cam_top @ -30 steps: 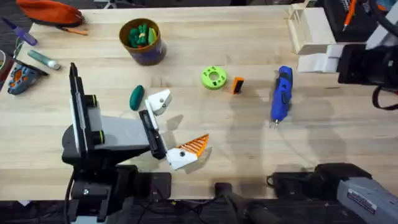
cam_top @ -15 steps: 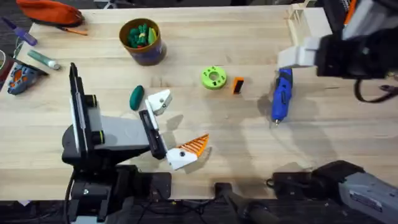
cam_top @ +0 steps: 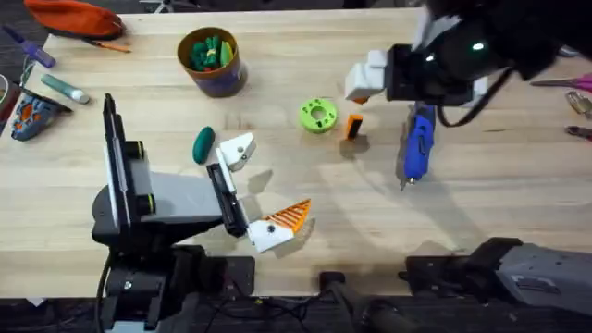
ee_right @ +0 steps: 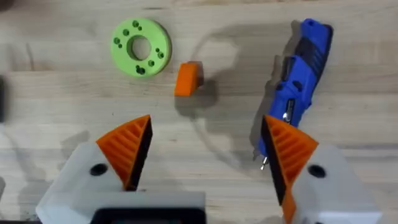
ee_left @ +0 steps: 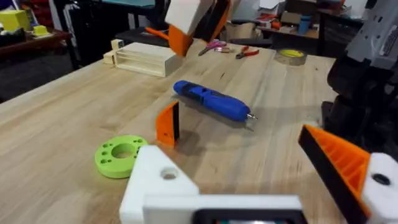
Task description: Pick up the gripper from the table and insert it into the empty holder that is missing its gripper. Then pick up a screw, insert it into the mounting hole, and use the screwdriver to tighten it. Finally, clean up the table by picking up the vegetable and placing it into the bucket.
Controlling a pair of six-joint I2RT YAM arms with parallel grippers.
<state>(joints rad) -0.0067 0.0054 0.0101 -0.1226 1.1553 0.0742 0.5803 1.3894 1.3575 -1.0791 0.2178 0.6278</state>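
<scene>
Our right gripper (ee_right: 205,162) hangs with its fingers spread wide, grasping nothing, above the table (cam_top: 481,213). Just beyond its fingertips lies the orange piece (ee_right: 188,79), with the green disc (ee_right: 141,48) beside that and the screwdriver (ee_right: 298,74) off to the other side. Our left gripper (cam_top: 264,190) rests apart, released, its holder (cam_top: 237,151) bare, the vegetable (cam_top: 203,145) touching it.

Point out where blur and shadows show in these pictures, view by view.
Overhead: the right arm, close under the camera, looks dark and smeared, casting a soft shadow beside the gripper. Left wrist: the near white holder is soft, the screwdriver sharp, the right pincer blurred. Right wrist: crisp, with a curved shadow around the orange piece.
</scene>
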